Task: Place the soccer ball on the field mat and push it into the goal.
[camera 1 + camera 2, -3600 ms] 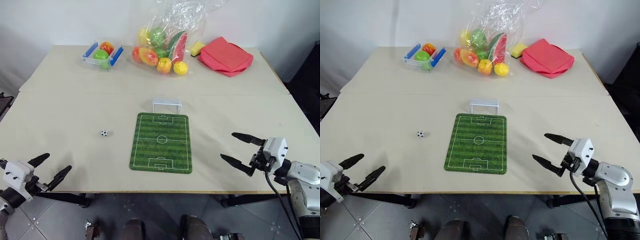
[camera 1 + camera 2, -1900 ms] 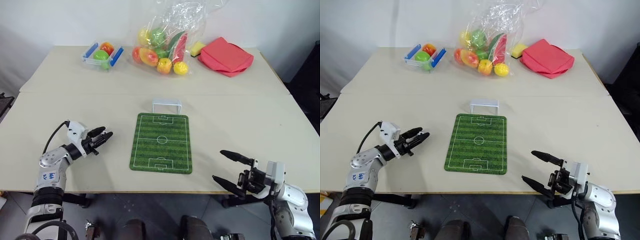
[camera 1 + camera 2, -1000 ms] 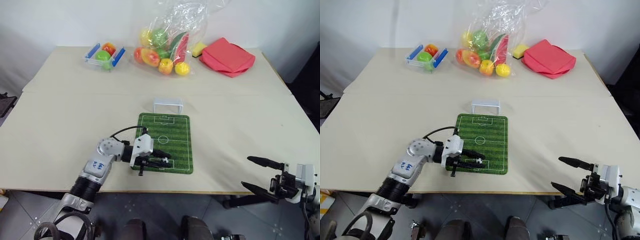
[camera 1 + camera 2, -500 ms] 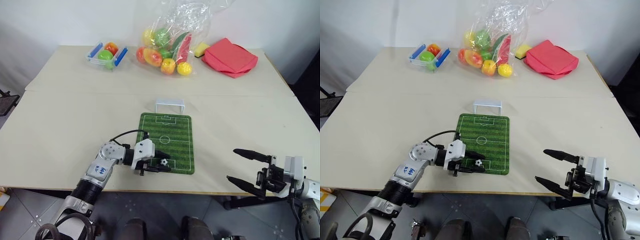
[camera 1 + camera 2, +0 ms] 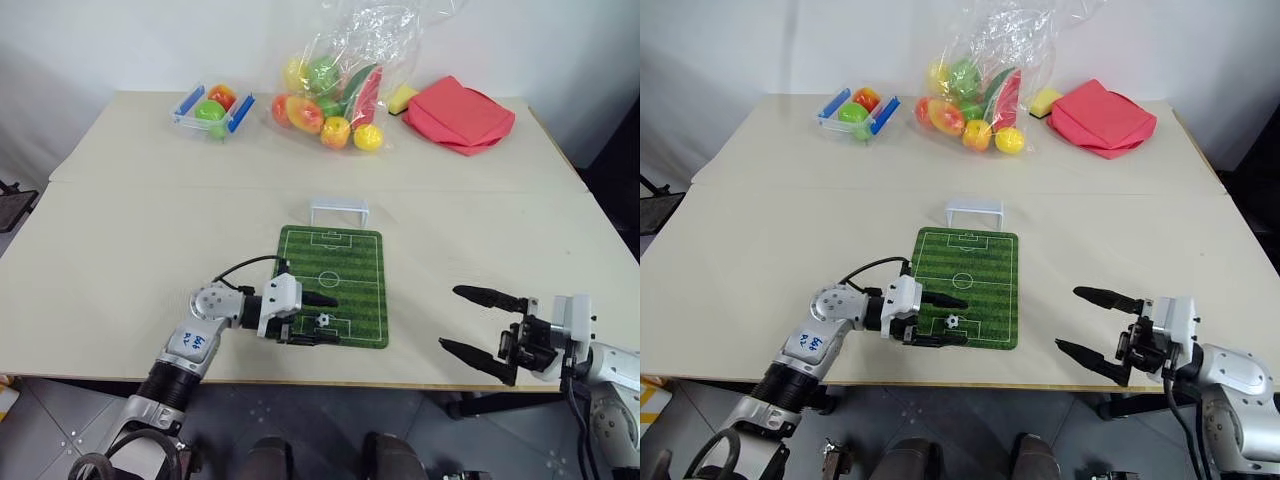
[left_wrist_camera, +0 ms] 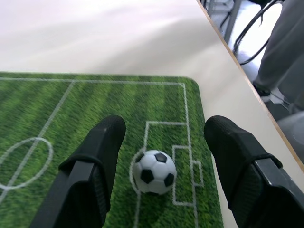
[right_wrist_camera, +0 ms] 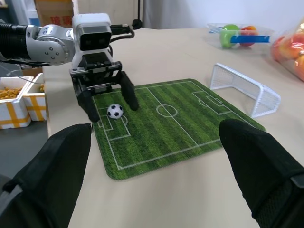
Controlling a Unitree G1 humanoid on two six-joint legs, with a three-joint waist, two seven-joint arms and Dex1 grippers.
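The soccer ball (image 5: 323, 320) rests on the near end of the field mat (image 5: 340, 265), by the near penalty box. My left gripper (image 5: 331, 320) lies low over the mat, open, with one black finger on each side of the ball (image 6: 153, 172) and small gaps between them. The goal (image 5: 339, 212) stands at the mat's far end, its mouth facing the mat. My right gripper (image 5: 449, 318) hovers open and empty over the table's front right, pointing toward the mat (image 7: 166, 123).
At the back of the table are a clear tray with blue handles (image 5: 213, 108) holding fruit, a plastic bag of fruit (image 5: 330, 85), a yellow block (image 5: 397, 97) and a folded red cloth (image 5: 458, 112). The table's front edge (image 5: 400, 382) runs just on the near side of both grippers.
My left gripper has opened and let the ball go onto the mat. My right gripper has risen and come in toward the mat.
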